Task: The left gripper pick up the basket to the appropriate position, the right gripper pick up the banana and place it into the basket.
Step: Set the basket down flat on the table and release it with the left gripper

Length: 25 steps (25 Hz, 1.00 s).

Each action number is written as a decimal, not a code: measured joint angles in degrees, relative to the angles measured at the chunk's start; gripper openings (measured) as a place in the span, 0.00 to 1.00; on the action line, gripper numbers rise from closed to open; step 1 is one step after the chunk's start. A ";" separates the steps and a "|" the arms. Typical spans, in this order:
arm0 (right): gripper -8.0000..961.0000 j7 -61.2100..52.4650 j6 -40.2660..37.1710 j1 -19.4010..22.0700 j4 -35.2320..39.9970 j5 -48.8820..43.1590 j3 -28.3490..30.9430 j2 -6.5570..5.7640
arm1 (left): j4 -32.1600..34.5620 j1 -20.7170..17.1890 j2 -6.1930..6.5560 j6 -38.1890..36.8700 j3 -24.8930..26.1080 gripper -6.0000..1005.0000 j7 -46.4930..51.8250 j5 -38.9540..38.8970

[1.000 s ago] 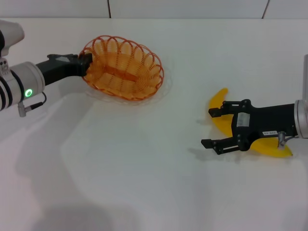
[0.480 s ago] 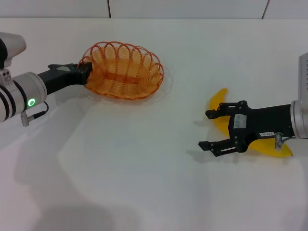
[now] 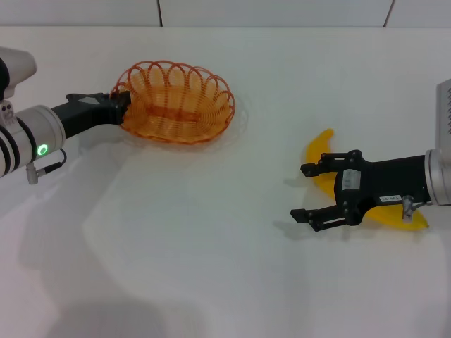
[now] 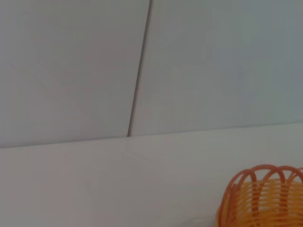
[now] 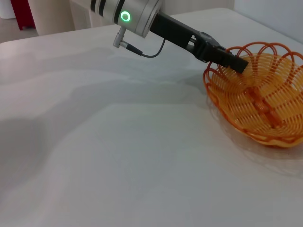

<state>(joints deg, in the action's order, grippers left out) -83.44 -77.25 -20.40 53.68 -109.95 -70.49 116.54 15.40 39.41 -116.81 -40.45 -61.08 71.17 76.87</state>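
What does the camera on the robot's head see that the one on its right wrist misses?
Only the head view shows the banana lying on the table and the right gripper, open, poised over it. Only the right wrist view shows the room beyond the table's edge, with something red there. Both show the orange basket, empty, and the left gripper closed on its rim.

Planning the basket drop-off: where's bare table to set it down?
Bare: the wide stretch of table between the basket and the right pincer, plus the whole near edge. Crowded: the right side, where the open pincer hangs over the banana, and beside the left pincer on the basket's rim.
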 joint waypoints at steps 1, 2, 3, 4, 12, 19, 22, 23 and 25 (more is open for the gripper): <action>0.90 -0.02 0.00 0.01 -0.02 0.00 0.00 0.00 | -0.04 -0.01 0.00 0.01 -0.01 0.09 -0.08 0.03; 0.90 -0.04 0.00 0.01 -0.04 0.00 0.00 0.00 | -0.05 -0.01 0.00 0.02 -0.02 0.09 -0.14 0.04; 0.90 -0.04 0.00 0.03 -0.06 0.00 0.00 0.00 | -0.06 -0.04 0.00 0.02 -0.05 0.09 -0.31 0.06; 0.90 -0.05 0.00 0.05 -0.07 0.00 0.00 0.00 | -0.06 -0.06 0.00 0.03 -0.08 0.09 -0.47 0.08; 0.90 -0.06 0.00 -0.07 -0.78 -0.02 0.00 -0.04 | -0.13 0.21 -0.29 2.18 -3.04 0.09 -1.65 0.43; 0.90 -0.06 0.54 -0.08 -1.35 -0.69 0.03 0.03 | 0.32 0.00 -0.30 2.05 -3.08 0.32 -3.61 0.21; 0.90 -0.06 0.66 0.04 -1.39 -0.71 0.20 0.03 | 2.31 -1.09 -0.31 0.62 -3.08 0.42 -5.47 0.18; 0.90 -0.06 0.66 0.08 -1.39 -0.71 0.27 0.02 | 3.37 -1.87 -0.32 -0.16 -3.08 0.45 -5.79 0.18; 0.90 -0.06 0.68 0.17 -1.39 -0.71 0.41 0.01 | 5.06 -3.03 -0.33 -1.72 -3.08 0.52 -5.69 0.18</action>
<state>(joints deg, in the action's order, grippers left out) -83.50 -76.58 -20.23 52.29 -110.66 -70.08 116.56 20.46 36.38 -117.13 -42.17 -64.16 65.48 77.05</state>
